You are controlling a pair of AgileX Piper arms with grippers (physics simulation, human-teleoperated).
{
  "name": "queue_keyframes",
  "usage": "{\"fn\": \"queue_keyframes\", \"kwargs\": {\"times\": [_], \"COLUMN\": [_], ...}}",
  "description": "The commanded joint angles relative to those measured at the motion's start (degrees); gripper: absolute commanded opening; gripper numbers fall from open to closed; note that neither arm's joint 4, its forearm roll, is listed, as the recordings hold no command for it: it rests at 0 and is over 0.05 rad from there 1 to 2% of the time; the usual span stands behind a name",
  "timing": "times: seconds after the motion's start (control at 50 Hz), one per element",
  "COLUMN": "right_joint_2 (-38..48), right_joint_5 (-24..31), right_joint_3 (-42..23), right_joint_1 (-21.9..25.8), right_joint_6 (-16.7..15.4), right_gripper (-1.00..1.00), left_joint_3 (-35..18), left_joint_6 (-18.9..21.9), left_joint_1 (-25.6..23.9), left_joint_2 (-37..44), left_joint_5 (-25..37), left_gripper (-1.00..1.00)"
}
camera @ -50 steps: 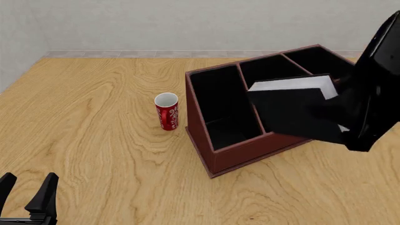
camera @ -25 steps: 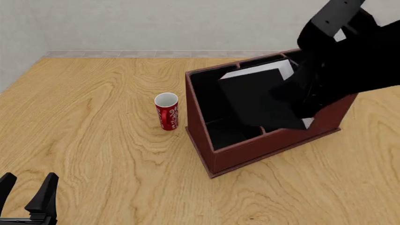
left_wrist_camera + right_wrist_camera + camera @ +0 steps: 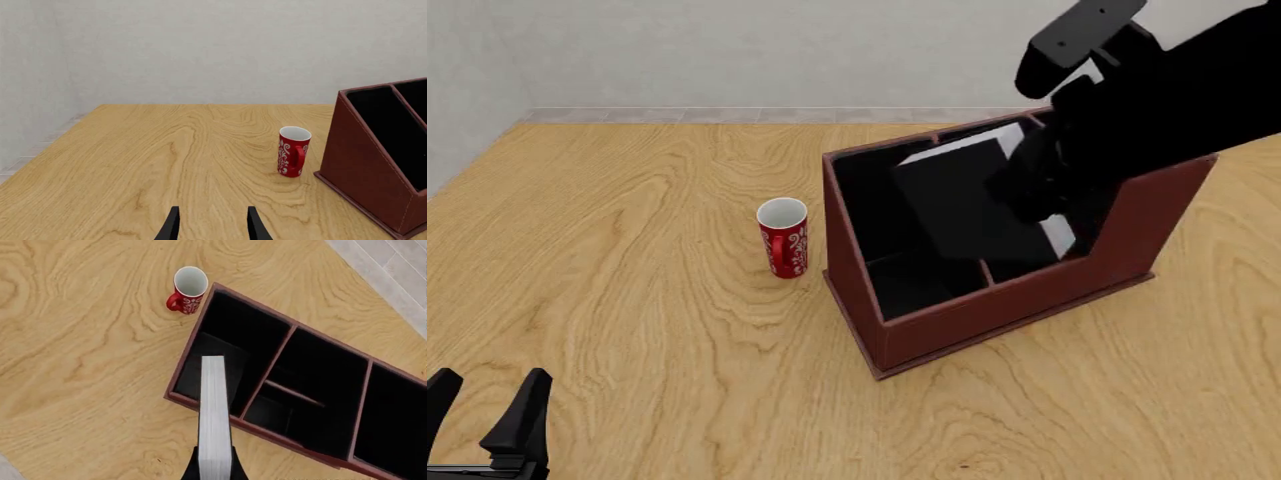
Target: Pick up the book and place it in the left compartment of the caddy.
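Fingers of the left gripper (image 3: 211, 225) stand spread over bare wooden desk (image 3: 147, 165) in the left wrist view, pinching nothing; ahead stand the small red-and-white patterned cup (image 3: 293, 151) and, just beside it, the outer wall of the large reddish-brown box caddy (image 3: 367, 160) with its black lining.

Front view: the right gripper (image 3: 1034, 190), a dark mass reaching in from the right, carries the thick black-covered book with white page edges (image 3: 968, 200). Over the last second the book has travelled leftward from above the caddy's front right corner and turned more upright; it now hangs tilted across the divider between the long black-lined left compartment (image 3: 888, 225) and the middle slots, raised above the floor. The left arm has not moved.

Right wrist view: the right fingers (image 3: 191, 471) pinch the book, seen edge-on as a white page strip. Its far end points over the inside of the left compartment, between its side wall and the divider.

My judgement: carrying is nearly done; what is left is a small shift toward the cup side and lowering, with the divider as the snag.
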Motion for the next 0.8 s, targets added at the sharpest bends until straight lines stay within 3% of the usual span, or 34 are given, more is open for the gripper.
{"fn": "queue_keyframes", "kwargs": {"times": [0.02,0.34,0.8], "right_joint_2": [2.2,5.1,10.1], "right_joint_5": [0.0,0.0,0.0], "right_joint_3": [-1.6,-2.1,-4.4], "right_joint_1": [-1.7,-3.3,-2.5], "right_joint_6": [0.3,-1.0,0.2], "right_gripper": [-1.00,-1.00,-1.00], "left_joint_3": [0.0,0.0,0.0], "left_joint_6": [0.0,0.0,0.0], "left_joint_1": [0.0,0.0,0.0], "left_joint_2": [0.0,0.0,0.0], "left_joint_5": [0.0,0.0,0.0], "left_gripper": [1.00,1.00,1.00]}}
